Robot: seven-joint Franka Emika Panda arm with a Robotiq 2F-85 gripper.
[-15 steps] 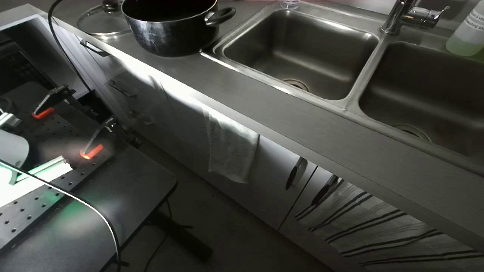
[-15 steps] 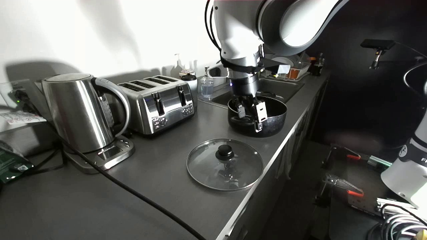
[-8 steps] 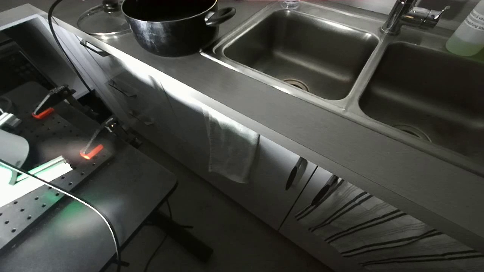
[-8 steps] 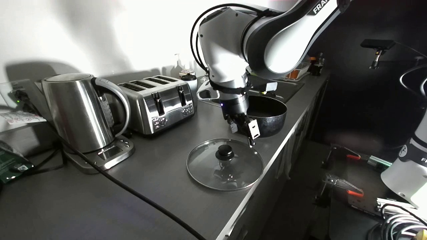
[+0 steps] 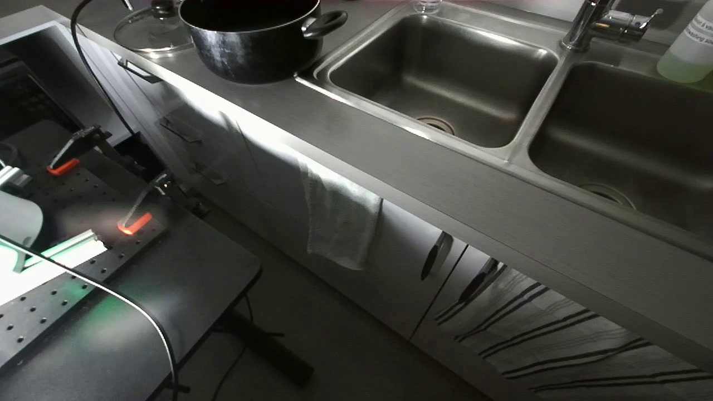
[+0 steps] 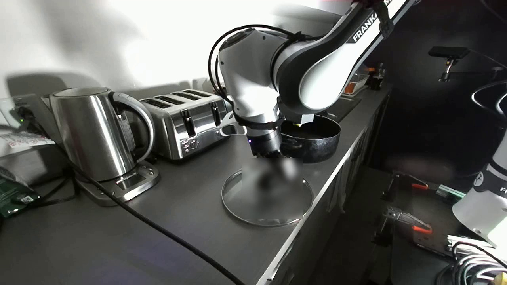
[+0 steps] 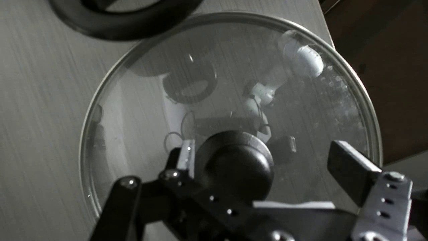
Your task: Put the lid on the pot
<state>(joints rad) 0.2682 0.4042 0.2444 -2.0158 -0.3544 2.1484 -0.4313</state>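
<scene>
Above the bench point(image 6: 190, 198), my end effector point(image 7: 268, 157) had just come from near the pot point(image 6: 317, 145) to the lid point(image 7: 230, 110), jaws parted either side of its knob point(image 7: 235, 162), gripping nothing. The lid lay beside the uncovered pot; a grasp, I judged, was due.

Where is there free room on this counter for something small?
Bare counter lies between the toaster, the lid and the black cable; a bare strip lies between the sink and the counter's front edge. It is crowded around the lid: the open gripper is over it, the pot beside it.
</scene>
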